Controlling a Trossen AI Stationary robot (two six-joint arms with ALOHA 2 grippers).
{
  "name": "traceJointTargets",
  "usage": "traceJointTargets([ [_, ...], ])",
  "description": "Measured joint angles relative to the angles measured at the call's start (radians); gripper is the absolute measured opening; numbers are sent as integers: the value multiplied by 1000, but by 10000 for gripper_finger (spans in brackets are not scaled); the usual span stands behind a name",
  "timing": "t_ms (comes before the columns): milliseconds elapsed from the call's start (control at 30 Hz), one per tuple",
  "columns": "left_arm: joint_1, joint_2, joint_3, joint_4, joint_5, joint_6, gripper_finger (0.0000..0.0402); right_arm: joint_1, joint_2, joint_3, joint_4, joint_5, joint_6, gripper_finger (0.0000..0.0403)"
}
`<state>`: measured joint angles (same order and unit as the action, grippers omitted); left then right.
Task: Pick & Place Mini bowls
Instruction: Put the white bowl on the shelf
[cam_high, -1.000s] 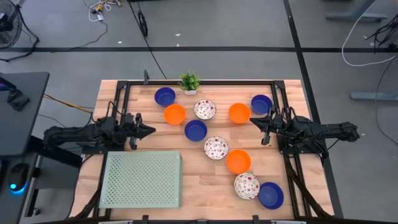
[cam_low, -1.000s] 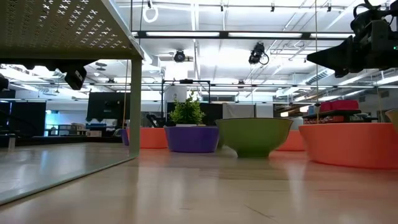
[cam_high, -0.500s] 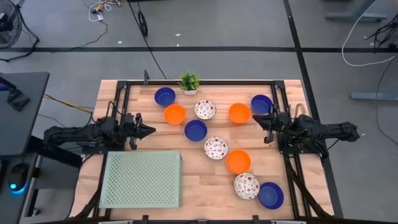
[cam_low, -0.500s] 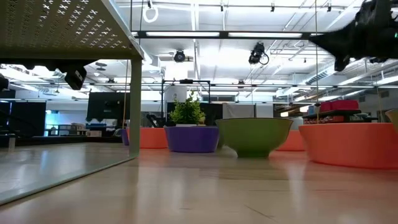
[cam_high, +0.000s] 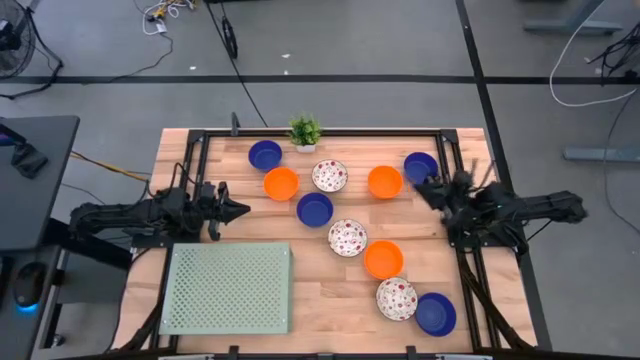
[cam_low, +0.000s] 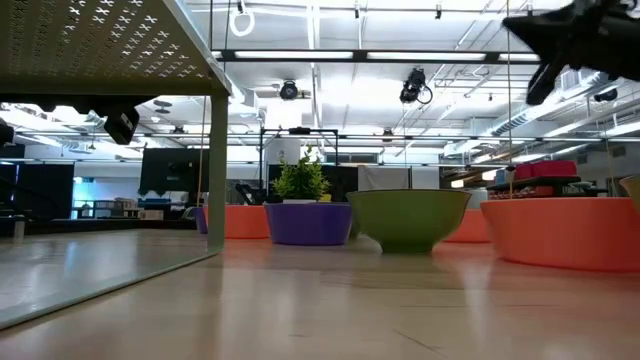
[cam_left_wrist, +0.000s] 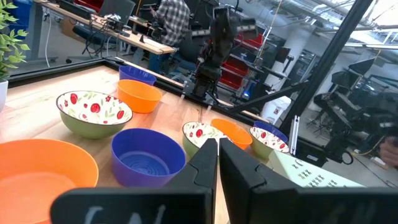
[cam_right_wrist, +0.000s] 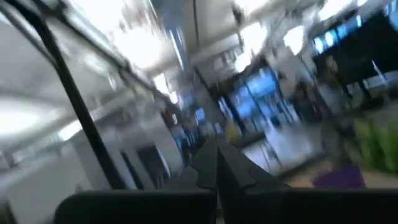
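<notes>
Several mini bowls stand on their bases on the wooden table: blue (cam_high: 265, 154), (cam_high: 314, 209), (cam_high: 421, 167), (cam_high: 435, 313), orange (cam_high: 281, 183), (cam_high: 385, 182), (cam_high: 383, 259), and white with red speckles (cam_high: 329, 176), (cam_high: 347, 237), (cam_high: 396, 298). My left gripper (cam_high: 243, 210) is shut and empty, left of the middle blue bowl, which shows in its wrist view (cam_left_wrist: 148, 155). My right gripper (cam_high: 419, 187) is shut and empty, raised above the table just near of the far-right blue bowl. It shows high in the low view (cam_low: 520, 28). Its wrist view is blurred and looks into the room (cam_right_wrist: 216, 152).
A pale green perforated tray (cam_high: 227, 288) stands on legs at the near left. A small potted plant (cam_high: 305, 131) stands at the far edge. A black frame (cam_high: 320, 131) runs around the work area. A person sits at a desk beyond the table (cam_left_wrist: 171, 18).
My right gripper has gone up and a little toward the table's far edge, toward the far-right blue bowl, and has tipped upward. It stays shut and empty. No bowl has moved.
</notes>
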<state>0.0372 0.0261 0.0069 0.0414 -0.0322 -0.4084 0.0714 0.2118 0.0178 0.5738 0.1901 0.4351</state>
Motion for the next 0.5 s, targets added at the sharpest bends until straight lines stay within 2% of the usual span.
traceJointTargets([
  [100,0,0,0,0,0,0,21,26,157,14,39,-33,-28,4],
  [267,0,0,0,0,0,0,21,91,431,160,7,-102,-123,4],
  [367,0,0,0,0,0,0,21,138,579,281,-112,-113,-187,8],
  [500,0,0,0,0,0,0,21,179,766,454,-347,-104,-182,34],
])
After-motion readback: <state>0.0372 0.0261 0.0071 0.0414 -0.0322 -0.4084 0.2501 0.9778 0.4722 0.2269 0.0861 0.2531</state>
